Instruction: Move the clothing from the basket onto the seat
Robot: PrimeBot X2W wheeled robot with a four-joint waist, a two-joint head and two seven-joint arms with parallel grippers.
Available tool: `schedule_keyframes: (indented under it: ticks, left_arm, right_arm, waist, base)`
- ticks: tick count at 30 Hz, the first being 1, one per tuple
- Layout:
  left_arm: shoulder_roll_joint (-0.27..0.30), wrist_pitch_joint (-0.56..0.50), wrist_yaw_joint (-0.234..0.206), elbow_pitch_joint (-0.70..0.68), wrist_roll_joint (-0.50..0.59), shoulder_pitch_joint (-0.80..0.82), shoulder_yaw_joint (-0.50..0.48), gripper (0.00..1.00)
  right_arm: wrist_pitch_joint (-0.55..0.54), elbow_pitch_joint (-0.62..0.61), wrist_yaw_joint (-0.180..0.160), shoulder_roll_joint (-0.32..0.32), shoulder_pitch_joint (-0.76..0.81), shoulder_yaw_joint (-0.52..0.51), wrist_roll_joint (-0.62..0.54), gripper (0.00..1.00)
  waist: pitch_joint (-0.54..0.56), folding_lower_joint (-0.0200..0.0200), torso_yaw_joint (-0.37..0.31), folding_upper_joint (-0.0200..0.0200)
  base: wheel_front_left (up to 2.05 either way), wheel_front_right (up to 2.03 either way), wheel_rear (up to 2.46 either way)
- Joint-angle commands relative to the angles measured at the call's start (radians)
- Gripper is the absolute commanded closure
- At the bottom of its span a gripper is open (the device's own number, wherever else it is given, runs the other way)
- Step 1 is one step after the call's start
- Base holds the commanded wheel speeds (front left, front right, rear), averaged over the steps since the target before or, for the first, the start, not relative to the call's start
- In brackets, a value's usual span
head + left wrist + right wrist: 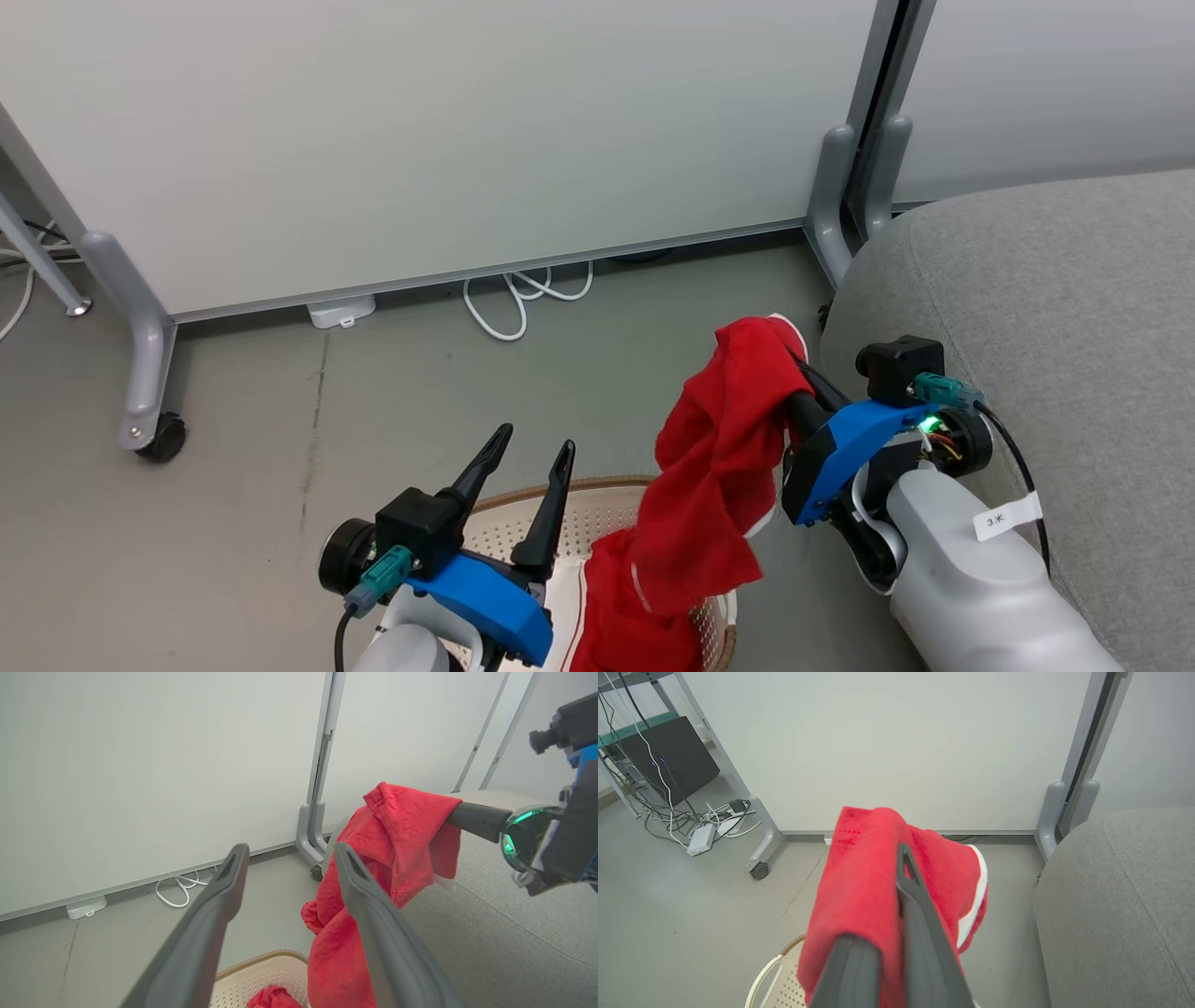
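Left end effector (pixel 537 436) sits lowest in the head view, its two dark fingers spread wide and holding nothing, above the cream perforated basket (pixel 597 485). To its right, the right end effector (pixel 900 863) has its fingers narrowed on a red garment (pixel 719 439) with white trim, held up over the grey floor (pixel 373 401) between the basket and the seat (pixel 1055 308). Cloth drapes over the fingers. Its lower end trails into the basket, where more red fabric (pixel 273 998) lies. The light-grey seat's rounded corner is just beside the raised arm.
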State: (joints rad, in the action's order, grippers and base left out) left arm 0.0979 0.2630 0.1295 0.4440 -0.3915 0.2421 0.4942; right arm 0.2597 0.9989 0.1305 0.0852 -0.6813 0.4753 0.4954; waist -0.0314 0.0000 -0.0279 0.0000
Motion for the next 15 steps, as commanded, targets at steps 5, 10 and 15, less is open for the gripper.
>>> schedule_keyframes:
  ticks: [5,10,15]
  left_arm:
    - [0.009,0.003,0.001,-0.011,-0.005,-0.012,0.002,0.00]
    - [0.018,0.003,0.001,-0.017,-0.006,-0.006,0.002,0.00]
    - [0.019,0.003,0.001,-0.027,0.003,-0.004,-0.005,0.00]
  right_arm:
    - [0.005,-0.018,0.000,0.007,0.010,-0.005,0.000,1.00]
    - [0.006,-0.037,0.000,0.006,0.011,-0.014,-0.004,1.00]
    - [0.006,-0.050,0.000,0.005,0.016,-0.017,-0.011,1.00]
  waist:
    - [-0.008,0.0000,-0.032,0.0000]
    - [-0.019,0.0000,-0.084,0.0000]
    - [-0.028,0.0000,-0.159,0.0000]
  base:
    - [0.00,0.00,0.00]
    - [0.00,0.00,0.00]
    - [0.00,0.00,0.00]
